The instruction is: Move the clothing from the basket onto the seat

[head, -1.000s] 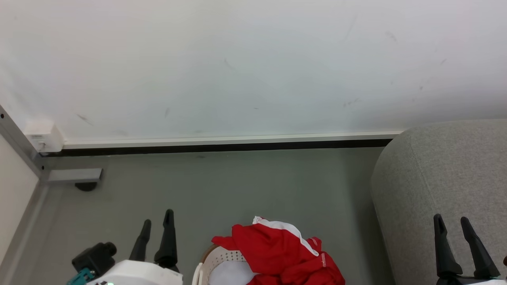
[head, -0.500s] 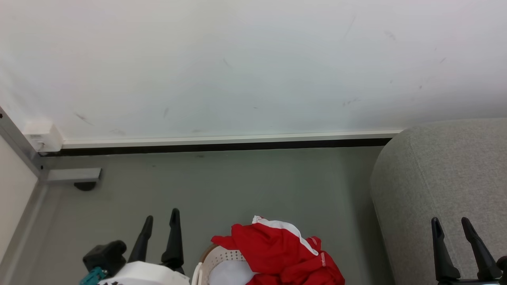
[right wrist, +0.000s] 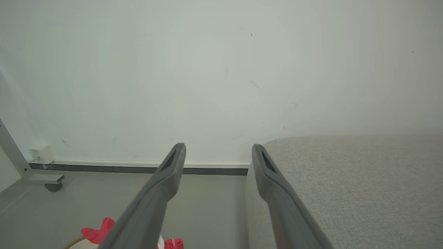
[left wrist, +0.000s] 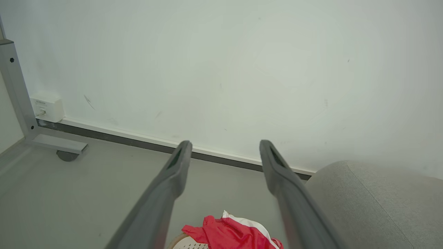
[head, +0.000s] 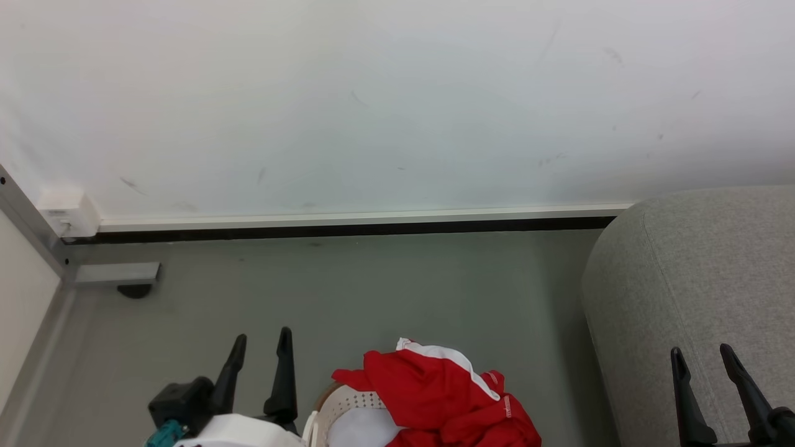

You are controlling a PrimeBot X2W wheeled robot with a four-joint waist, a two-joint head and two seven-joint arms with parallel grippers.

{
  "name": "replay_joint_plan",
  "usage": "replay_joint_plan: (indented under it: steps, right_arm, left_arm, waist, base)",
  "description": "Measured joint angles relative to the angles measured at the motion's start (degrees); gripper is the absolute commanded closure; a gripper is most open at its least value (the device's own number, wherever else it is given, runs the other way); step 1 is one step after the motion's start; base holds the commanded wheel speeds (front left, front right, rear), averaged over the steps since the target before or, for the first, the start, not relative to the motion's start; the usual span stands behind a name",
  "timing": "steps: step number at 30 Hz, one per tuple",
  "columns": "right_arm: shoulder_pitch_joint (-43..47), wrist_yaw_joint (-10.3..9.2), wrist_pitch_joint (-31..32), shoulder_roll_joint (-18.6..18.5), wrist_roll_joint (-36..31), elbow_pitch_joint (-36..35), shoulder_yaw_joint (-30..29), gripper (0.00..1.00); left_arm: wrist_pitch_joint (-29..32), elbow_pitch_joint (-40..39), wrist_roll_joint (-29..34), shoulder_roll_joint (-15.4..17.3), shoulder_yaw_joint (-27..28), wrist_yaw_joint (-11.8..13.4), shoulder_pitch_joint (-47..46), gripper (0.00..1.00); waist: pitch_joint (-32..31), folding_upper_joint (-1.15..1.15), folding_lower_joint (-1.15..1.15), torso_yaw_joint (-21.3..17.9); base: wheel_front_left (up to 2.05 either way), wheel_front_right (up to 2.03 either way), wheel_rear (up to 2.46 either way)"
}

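Note:
Red clothing (head: 435,391) with white panels is heaped over the round white basket (head: 338,406) at the bottom centre of the head view; a pale cloth (head: 363,431) lies inside it. The grey seat (head: 695,279) fills the right side, beside the basket. My left gripper (head: 261,338) is open just left of the basket, empty. My right gripper (head: 702,354) is open over the seat's arm, empty. The left wrist view shows the clothing (left wrist: 230,233) below my open fingers (left wrist: 180,162), and the seat (left wrist: 373,200). In the right wrist view the seat (right wrist: 346,186) lies right of my fingers (right wrist: 174,166).
A white wall (head: 372,105) with a dark skirting strip (head: 348,230) stands behind. A metal frame leg with a foot (head: 118,276) and a small white wall box (head: 65,214) sit at the left. Grey floor (head: 372,292) lies between wall and basket.
My left gripper has moved right, closer to the basket. My right gripper has sunk a little toward the bottom edge. Clothing and basket have not moved.

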Motion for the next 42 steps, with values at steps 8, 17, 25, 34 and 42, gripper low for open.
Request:
replay_joint_plan:
  steps: [8,17,25,34,42]
  right_arm:
    - [0.18,0.00,-0.27,1.01,-3.19,-0.03,-1.20,0.00]
    - [0.35,0.00,-0.65,1.60,-6.23,-0.01,-2.40,0.00]
    - [0.74,-0.01,-1.08,2.10,-9.09,0.01,-2.92,0.00]
    - [0.97,0.00,-1.32,2.36,-10.55,-0.02,-3.25,0.00]
    - [1.01,0.00,-1.32,2.48,-10.44,-0.02,-3.19,0.00]
  left_arm:
    - [-0.97,0.87,2.92,0.02,-0.66,-0.09,0.03,0.00]
    - [-1.96,1.62,6.17,0.05,-1.33,-0.19,0.03,0.00]
    - [-2.92,2.52,8.65,0.09,-2.27,-0.37,0.11,0.00]
    - [-3.34,3.01,9.88,0.10,-2.48,-0.60,0.12,0.00]
    - [-3.34,3.24,9.88,0.10,-2.40,-0.69,0.12,0.00]
  waist:
    - [-0.04,0.00,0.00,-0.15]
    - [0.06,0.00,0.00,-0.36]
    - [0.11,0.00,0.00,-0.49]
    - [0.39,0.00,0.00,-0.45]
    - [0.49,0.00,0.00,-0.41]
  base:
    - [0.00,0.00,0.00]
    - [0.00,0.00,0.00]
    - [0.00,0.00,0.00]
    - [0.00,0.00,0.00]
    - [0.00,0.00,0.00]
